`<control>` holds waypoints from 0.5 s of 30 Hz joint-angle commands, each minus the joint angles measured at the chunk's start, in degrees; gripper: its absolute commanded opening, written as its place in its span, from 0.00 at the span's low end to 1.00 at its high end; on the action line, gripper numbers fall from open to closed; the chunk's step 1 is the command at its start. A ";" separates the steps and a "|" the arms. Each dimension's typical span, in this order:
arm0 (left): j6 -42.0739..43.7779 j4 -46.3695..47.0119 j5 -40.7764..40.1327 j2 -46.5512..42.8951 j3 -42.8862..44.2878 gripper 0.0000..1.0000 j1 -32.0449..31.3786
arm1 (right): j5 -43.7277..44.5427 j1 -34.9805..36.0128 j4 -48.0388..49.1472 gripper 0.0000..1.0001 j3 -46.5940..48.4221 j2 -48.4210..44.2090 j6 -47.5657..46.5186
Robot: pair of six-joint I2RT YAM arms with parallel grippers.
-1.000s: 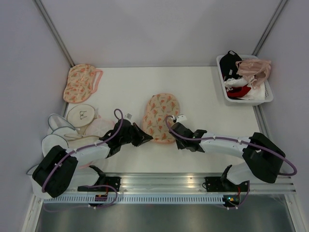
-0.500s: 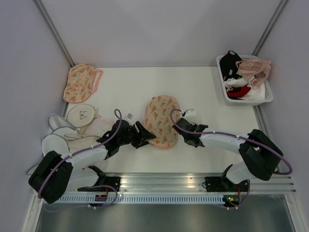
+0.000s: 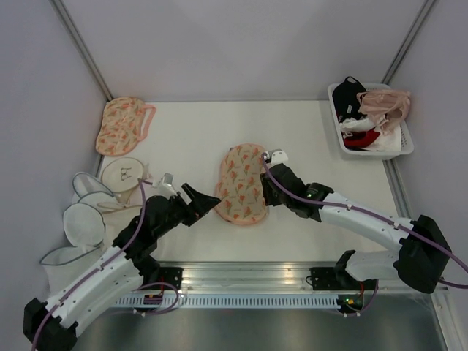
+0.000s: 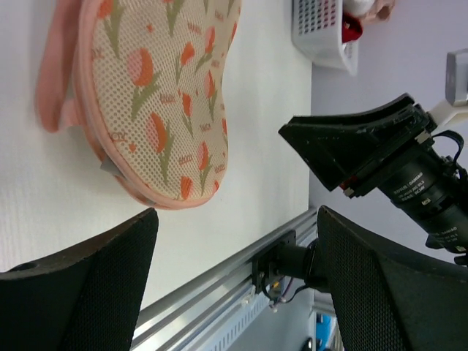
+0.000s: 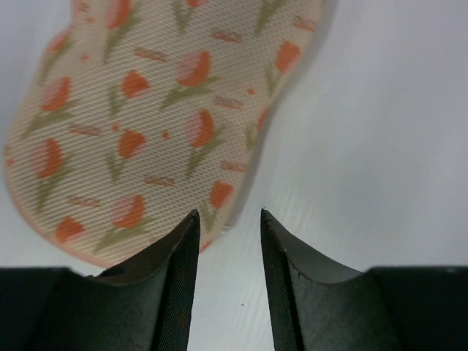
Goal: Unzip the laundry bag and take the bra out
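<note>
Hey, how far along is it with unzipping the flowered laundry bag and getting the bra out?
Done: nothing that shows. The laundry bag lies flat and looks closed, with no bra outside it. In hand: the left claw is wide open beside the bag and the right claw is open at its edge; neither is gripping anything. Left: open the zip, then pull out the bra.

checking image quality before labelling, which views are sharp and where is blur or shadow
Top external: even soft light, all sharp. Left wrist: laundry bag crisp, its own near fingers dark and soft-edged. Right wrist: bag motion-blurred, mostly at its left, shadow along its right edge, that wrist's fingers nearly black.
</note>
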 commanded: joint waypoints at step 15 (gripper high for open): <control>-3.15 -19.39 -13.36 -24.60 -4.11 0.92 -0.14 | -6.61 10.75 0.80 0.56 28.55 28.19 -6.93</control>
